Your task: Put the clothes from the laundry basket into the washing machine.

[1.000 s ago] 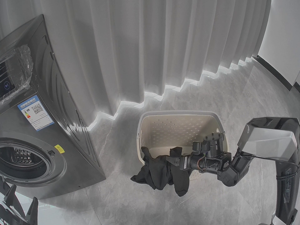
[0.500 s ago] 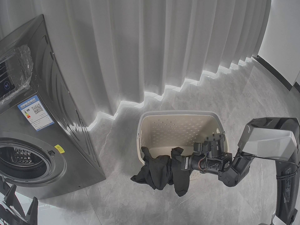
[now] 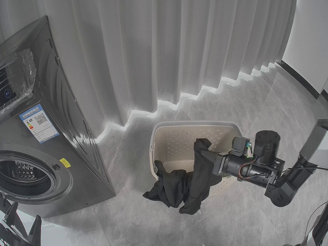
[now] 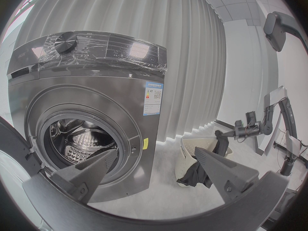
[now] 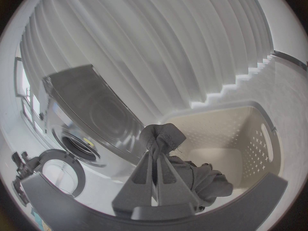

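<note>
- washing machine [image 3: 68, 120], left of the frame in the head view, unmoved over the last second; port open, drum [image 4: 80, 138] looks empty in the left wrist view. Its door [image 4: 12, 148] is cut off at the edge.
- white curtain [image 3: 171, 52] fills the back, grey floor [image 3: 239, 103] below; no change, camera steady.
- laundry basket [image 3: 194, 123], lower centre, same spot as before. Its floor is partly hidden behind the arm, so can't tell if more clothes lie inside.
- dark garment [image 3: 200, 178]: pinched end is now well above the basket rim, up from rim level a second ago, and it hangs as a long strip. The rest is still bunched over the near-left corner and trailing onto the floor. One piece or several, can't tell.
- right gripper [image 3: 204, 151]: has risen and pulled back toward the right of the frame; jaws clenched on a fold of the garment. Pick looks secure and lift-out is underway; carrying it to the drum is still to do.
- left gripper [image 4: 153, 151]: lower-left corner of the head view, cropped; jaws spread, holding nothing, facing the open port.
</note>
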Robot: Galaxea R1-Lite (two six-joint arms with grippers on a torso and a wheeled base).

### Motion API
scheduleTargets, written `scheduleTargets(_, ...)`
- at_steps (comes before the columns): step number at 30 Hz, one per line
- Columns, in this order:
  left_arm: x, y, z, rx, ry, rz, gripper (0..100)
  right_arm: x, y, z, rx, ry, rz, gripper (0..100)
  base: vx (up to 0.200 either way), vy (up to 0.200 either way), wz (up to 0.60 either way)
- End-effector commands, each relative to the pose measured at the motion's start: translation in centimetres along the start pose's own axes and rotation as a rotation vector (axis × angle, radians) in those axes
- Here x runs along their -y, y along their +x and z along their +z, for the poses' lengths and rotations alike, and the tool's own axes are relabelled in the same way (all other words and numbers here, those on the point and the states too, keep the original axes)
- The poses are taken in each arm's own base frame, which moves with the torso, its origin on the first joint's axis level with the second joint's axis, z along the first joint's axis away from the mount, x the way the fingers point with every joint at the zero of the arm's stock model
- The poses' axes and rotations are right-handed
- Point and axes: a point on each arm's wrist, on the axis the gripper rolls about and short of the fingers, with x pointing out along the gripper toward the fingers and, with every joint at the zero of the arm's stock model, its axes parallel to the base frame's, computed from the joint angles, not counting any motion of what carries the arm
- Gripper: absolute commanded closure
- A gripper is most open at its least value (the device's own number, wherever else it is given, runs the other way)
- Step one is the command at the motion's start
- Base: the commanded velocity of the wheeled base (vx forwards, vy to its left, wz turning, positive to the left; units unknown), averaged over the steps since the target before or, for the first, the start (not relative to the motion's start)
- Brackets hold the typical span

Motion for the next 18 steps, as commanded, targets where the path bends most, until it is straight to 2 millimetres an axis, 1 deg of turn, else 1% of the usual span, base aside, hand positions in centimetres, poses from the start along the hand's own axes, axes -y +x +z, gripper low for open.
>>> scheduleTargets(1, 0.0, 0.0, -0.5, -0.002, 0.000, 0.000, 0, -6.0, -5.5, 4.2, 0.188, 0.052, 0.203, 100, 0.000, 0.000, 0.00)
scheduleTargets(2, 0.0, 0.0, -0.5, -0.002, 0.000, 0.002, 0, -6.1, -5.6, 4.3, 0.191, 0.056, 0.208, 100, 0.000, 0.000, 0.00)
scheduleTargets(3, 0.0, 0.0, -0.5, -0.002, 0.000, 0.000, 0, -7.4, -6.6, 5.0, 0.221, 0.089, 0.263, 100, 0.000, 0.000, 0.00)
scheduleTargets(4, 0.0, 0.0, -0.5, -0.002, 0.000, 0.000, 0, -8.1, -7.2, 5.4, 0.234, 0.109, 0.293, 100, 0.000, 0.000, 0.00)
scheduleTargets(6, 0.0, 0.0, -0.5, -0.002, -0.002, 0.000, 0, -9.0, -8.1, 5.8, 0.245, 0.146, 0.338, 100, 0.000, 0.000, 0.00)
scheduleTargets(8, 0.0, 0.0, -0.5, -0.003, -0.005, -0.002, 0, -10.5, -9.3, 6.1, 0.239, 0.212, 0.415, 100, 0.000, 0.000, 0.00)
scheduleTargets(9, 0.0, 0.0, -0.5, -0.002, -0.005, 0.000, 0, -10.8, -9.5, 6.3, 0.242, 0.233, 0.432, 100, 0.000, 0.000, 0.00)
scheduleTargets(12, 0.0, 0.0, -0.5, -0.002, -0.014, 0.000, 0, -10.8, -9.6, 6.9, 0.263, 0.244, 0.447, 100, 0.000, 0.000, 0.00)
scheduleTargets(15, 0.0, 0.0, -0.5, -0.002, -0.014, 0.000, 0, -10.6, -9.6, 6.9, 0.257, 0.249, 0.451, 100, 0.000, 0.000, 0.00)
scheduleTargets(16, 0.0, 0.0, -0.5, -0.003, -0.015, -0.003, 0, -9.9, -9.7, 7.1, 0.254, 0.257, 0.446, 100, 0.000, 0.000, 0.00)
scheduleTargets(18, 0.0, 0.0, -0.5, -0.003, -0.015, -0.003, 0, -9.5, -9.7, 7.1, 0.246, 0.255, 0.444, 100, 0.000, 0.000, 0.00)
